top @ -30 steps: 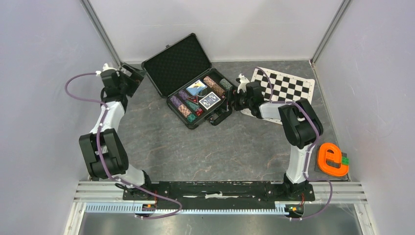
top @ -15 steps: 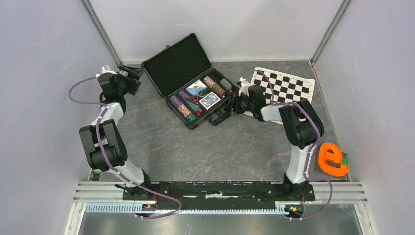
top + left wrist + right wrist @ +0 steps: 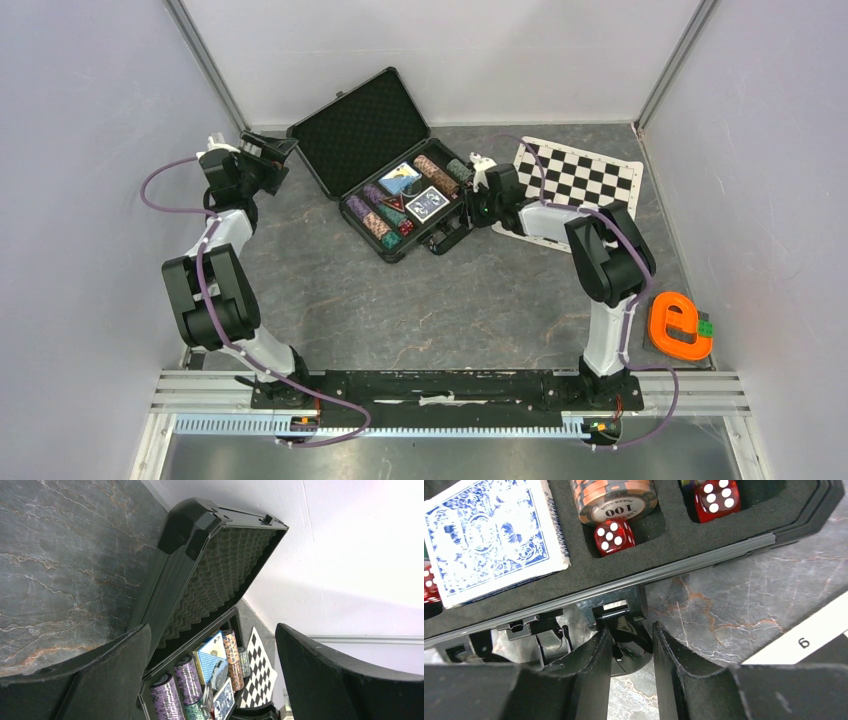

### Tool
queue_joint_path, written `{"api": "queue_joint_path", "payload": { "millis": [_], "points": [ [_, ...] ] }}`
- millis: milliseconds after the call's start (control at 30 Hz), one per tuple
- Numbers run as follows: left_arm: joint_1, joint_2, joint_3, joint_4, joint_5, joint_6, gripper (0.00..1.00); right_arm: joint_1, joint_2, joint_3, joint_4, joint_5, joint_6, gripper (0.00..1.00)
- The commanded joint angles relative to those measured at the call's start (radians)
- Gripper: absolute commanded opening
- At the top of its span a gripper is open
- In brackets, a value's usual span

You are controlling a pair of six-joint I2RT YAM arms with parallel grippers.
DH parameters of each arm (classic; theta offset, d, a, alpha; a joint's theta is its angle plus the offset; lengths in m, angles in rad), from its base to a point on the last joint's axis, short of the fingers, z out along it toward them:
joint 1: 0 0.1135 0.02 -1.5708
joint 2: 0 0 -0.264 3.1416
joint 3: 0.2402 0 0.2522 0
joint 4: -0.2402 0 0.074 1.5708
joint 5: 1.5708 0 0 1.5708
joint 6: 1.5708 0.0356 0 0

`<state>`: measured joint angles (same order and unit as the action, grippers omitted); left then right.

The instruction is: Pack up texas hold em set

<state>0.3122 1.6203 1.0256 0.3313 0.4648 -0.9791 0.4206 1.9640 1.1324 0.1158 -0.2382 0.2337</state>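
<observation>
The briefcase [image 3: 362, 125] lies open at the back of the table, its foam-lined lid [image 3: 210, 570] standing up. Its base holds striped chip stacks [image 3: 187, 680], blue-backed card decks [image 3: 489, 535] and red dice [image 3: 614, 536]. My right gripper [image 3: 474, 207] is at the case's front edge; in the right wrist view its fingers [image 3: 630, 630] press on both sides of the black handle [image 3: 626, 647]. Beside the lid's left corner my left gripper [image 3: 275, 155] is held off the table, with its jaws [image 3: 212, 630] wide open and nothing between them.
A black-and-white checkered mat [image 3: 580, 180] lies right of the case, under my right forearm. An orange plastic object [image 3: 680, 325] sits at the right wall. Grey walls close in the table on three sides.
My right gripper stayed at the case's front edge and its fingers closed on the handle. My left arm shifted slightly earlier and has since held still, jaws open.
</observation>
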Motion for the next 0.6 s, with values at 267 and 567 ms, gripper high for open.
{"api": "queue_joint_path", "payload": {
  "millis": [267, 567],
  "points": [
    [-0.055, -0.133, 0.047, -0.1, -0.07, 0.107, 1.0, 0.134, -0.093, -0.135, -0.258, 0.232, -0.092, 0.33],
    [-0.073, -0.027, 0.15, -0.103, -0.04, 0.104, 1.0, 0.135, -0.22, -0.268, -0.319, 0.323, -0.124, 0.32]
  ]
}}
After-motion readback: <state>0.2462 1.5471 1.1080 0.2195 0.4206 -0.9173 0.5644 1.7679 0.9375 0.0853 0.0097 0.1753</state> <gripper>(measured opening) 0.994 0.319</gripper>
